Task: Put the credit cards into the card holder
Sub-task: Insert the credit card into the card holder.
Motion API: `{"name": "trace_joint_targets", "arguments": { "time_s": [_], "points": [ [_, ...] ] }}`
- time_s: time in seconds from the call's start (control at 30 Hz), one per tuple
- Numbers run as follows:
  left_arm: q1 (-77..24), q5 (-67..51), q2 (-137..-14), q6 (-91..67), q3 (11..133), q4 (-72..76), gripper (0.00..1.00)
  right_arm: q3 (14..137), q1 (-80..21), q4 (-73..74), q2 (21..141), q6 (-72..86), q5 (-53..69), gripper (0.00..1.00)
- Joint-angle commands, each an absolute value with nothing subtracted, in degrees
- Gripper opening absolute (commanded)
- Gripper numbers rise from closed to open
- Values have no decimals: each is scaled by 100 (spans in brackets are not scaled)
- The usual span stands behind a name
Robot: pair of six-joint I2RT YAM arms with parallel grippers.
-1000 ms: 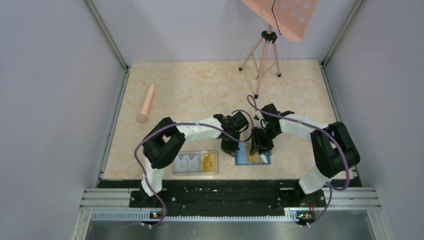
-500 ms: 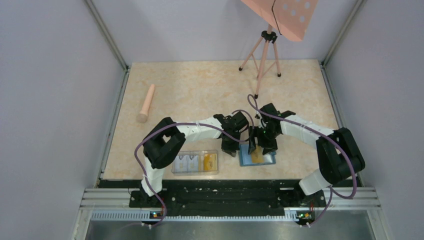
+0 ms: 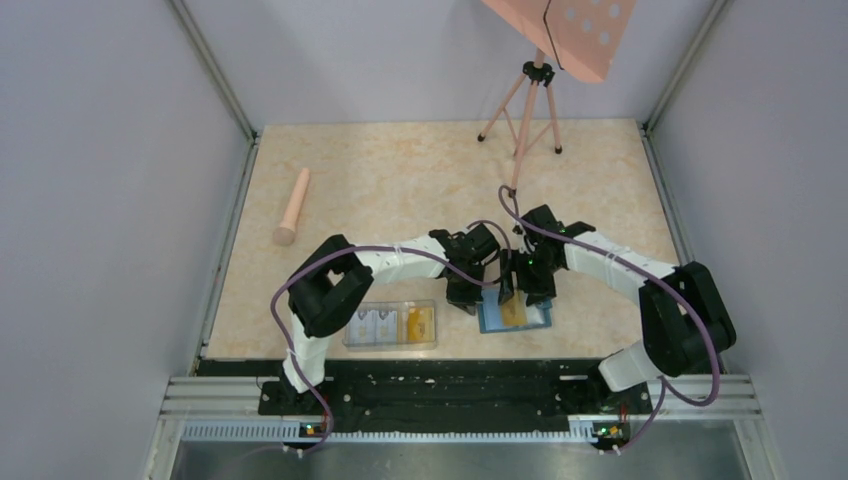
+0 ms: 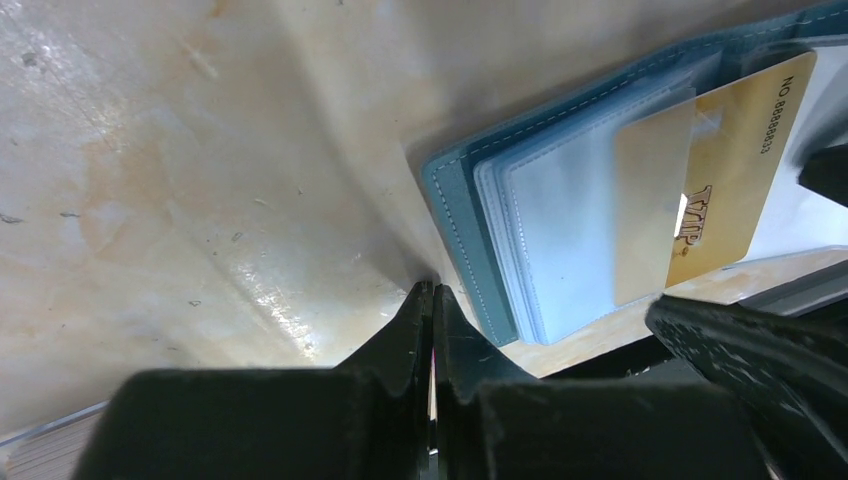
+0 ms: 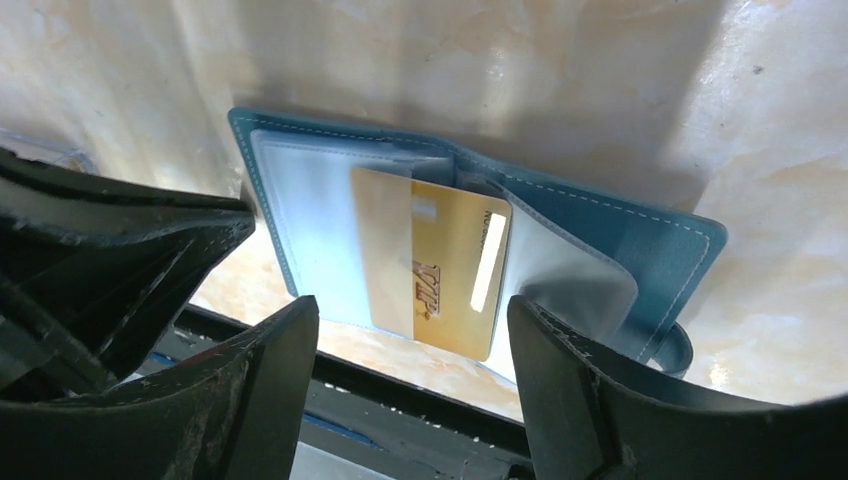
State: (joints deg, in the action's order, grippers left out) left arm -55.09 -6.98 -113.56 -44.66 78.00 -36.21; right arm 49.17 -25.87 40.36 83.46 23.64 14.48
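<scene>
Teal card holder (image 3: pixel 515 314) lies open near the table's (image 3: pixel 400 190) front edge in our overhead view, with the left gripper (image 3: pixel 460 298) at its left side and the right gripper (image 3: pixel 522 292) over it; a clear box (image 3: pixel 391 342) of spare cards (image 3: pixel 375 324) sits further left. From the left wrist we see those jaws shut on nothing, tips just beside the holder's stitched edge. A gold card (image 4: pixel 720 190) reads "VIP" and "NO 8888", the later digits unclear. From the right wrist we find the jaws wide apart, gripping nothing, the gold card half under a clear sleeve.
</scene>
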Motion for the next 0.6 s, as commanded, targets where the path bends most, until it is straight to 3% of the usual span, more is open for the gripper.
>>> {"name": "trace_joint_targets", "arguments": {
  "time_s": [0.0,0.17,0.43,0.57],
  "points": [
    [-5563,-708,-11531,-4470,7936,-3496,2,4813,-2657,3843,8626,2390,1532,67],
    [-5563,-694,-11512,-4449,7928,-3519,2,4676,-2659,3534,8755,2452,2022,58],
    [-5581,-672,-11485,-4448,7951,-3540,2,4828,-2905,3549,8518,2675,2289,28],
    [-5598,-524,-11435,-4441,7991,-3662,2,4808,-3030,3422,8478,2801,2479,26]
  ]
}}
